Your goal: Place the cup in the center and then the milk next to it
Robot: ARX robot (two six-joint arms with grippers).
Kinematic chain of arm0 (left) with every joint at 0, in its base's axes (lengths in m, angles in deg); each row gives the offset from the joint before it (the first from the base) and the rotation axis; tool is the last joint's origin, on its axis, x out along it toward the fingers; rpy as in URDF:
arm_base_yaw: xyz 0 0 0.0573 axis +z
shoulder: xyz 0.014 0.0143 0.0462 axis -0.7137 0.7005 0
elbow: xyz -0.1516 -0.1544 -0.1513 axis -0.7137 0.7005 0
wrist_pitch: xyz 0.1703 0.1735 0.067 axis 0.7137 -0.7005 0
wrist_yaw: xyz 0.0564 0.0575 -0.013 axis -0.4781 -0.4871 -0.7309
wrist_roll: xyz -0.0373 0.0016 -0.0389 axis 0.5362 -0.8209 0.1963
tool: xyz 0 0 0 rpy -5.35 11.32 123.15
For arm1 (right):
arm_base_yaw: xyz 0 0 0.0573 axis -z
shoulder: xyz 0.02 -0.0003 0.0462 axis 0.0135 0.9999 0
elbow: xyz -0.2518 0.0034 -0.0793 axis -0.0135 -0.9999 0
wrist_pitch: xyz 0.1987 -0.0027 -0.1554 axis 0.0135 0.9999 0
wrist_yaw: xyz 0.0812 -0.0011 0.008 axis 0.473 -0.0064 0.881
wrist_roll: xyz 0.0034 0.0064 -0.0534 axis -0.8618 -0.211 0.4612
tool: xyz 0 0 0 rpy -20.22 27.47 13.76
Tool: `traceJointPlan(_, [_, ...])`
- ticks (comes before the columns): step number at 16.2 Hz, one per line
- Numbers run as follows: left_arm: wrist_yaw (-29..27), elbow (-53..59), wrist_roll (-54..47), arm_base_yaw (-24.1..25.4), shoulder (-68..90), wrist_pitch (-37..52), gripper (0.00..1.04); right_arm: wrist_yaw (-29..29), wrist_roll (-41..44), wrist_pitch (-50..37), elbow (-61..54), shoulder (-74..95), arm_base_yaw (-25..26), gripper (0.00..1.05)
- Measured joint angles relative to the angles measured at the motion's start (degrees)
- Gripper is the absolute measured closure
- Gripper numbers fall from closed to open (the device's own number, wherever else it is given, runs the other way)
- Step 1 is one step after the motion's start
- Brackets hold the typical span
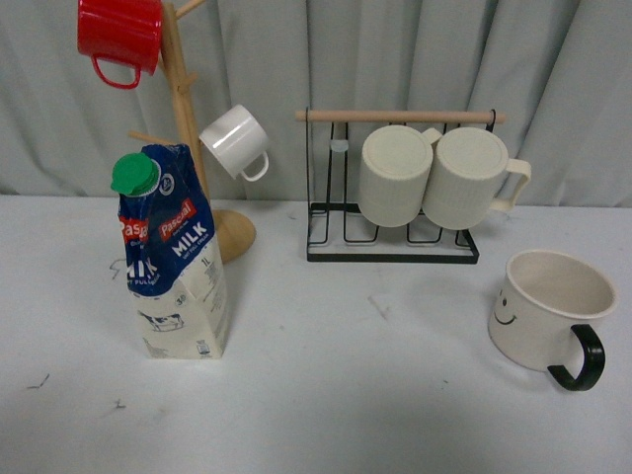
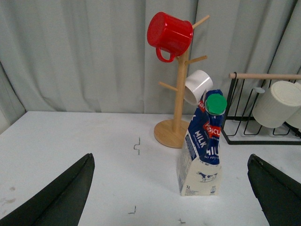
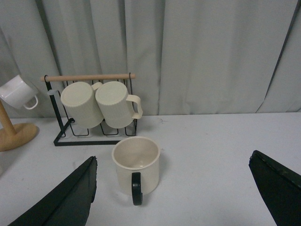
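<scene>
Smiley (image 1: 505, 314) on cup (image 1: 549, 314) in front view only

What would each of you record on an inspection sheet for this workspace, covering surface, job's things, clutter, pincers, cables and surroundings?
Surface: white table, a few small dark marks.
Job's things: cup upright at the front view's right, black handle toward the camera; milk upright at its left, green cap on; neither at the centre.
Clutter: wooden mug tree bearing red mug and small white mug; black wire rack bearing two ribbed cream mugs.
Pincers: left pincer open, holding nothing; right pincer open, holding nothing.
Cables: nothing seen.
Surroundings: grey curtain behind the table.
</scene>
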Motion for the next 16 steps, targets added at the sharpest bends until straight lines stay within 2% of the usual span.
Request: traceJointPlan(16, [0.0,0.0,0.0,0.0,0.0,0.0,0.07,0.0,0.0,0.0,0.0,0.0,0.0,0.06])
